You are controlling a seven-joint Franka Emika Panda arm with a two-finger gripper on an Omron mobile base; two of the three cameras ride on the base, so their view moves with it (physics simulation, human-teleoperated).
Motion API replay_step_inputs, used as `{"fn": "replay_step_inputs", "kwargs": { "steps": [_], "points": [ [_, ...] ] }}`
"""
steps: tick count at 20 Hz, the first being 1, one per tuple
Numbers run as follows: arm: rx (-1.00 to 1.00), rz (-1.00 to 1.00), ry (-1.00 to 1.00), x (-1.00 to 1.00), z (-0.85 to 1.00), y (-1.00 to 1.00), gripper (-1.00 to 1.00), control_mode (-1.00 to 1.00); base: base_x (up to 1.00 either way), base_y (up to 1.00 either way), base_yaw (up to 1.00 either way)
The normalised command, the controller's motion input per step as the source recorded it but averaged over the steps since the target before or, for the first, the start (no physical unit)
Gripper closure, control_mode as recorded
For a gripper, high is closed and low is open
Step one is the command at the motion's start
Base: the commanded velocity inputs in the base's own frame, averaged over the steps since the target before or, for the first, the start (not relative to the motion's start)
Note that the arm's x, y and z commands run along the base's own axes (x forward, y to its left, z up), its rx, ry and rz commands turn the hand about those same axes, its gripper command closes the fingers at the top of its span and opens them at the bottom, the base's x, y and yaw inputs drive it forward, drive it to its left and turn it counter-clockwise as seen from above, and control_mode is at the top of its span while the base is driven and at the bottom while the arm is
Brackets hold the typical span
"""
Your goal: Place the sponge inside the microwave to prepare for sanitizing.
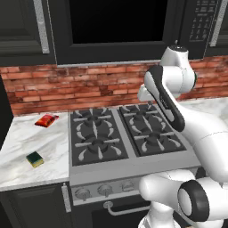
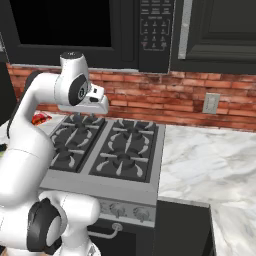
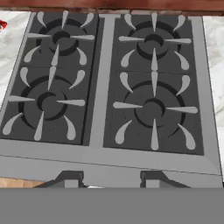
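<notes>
So we're hovering over the stove (image 3: 105, 87) right now, and the gripper (image 3: 111, 177) is pointing down at the four burners. Both fingertips (image 3: 70, 178) are peeking up at the bottom of the hand view with a wide gap between them, so the fingers are spread apart and aren't pinching anything.

The sponge (image 1: 34, 159) is sitting well off to the left of the fingers, out on the marble counter (image 1: 26, 142) beside the stove, dark green side up with the yellow showing at its edge. A red packet (image 1: 46, 120) is lying farther back on that same counter, closer to the brick wall (image 1: 89, 87).

The microwave (image 1: 120, 26) is hanging above the fingers, over the stove, with its dark window door shut and its button panel (image 2: 156, 27) on the right side.
</notes>
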Motion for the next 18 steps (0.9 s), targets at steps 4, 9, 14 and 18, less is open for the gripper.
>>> {"fn": "replay_step_inputs", "kwargs": {
  "steps": [4,9,14,18],
  "points": [
    [0.0,0.0,-0.06,-0.14,0.0,0.0,-1.0,-1.0,0.0,0.0,0.0],
    [0.0,0.0,-0.38,-0.34,0.01,-0.01,-1.0,-1.0,0.0,0.0,0.0],
    [0.0,0.0,-0.31,-0.22,0.26,-0.08,-1.0,-1.0,0.0,0.0,0.0],
    [0.0,0.0,-0.19,-0.16,0.38,-0.16,-1.0,-1.0,0.0,0.0,0.0]
  ]
}}
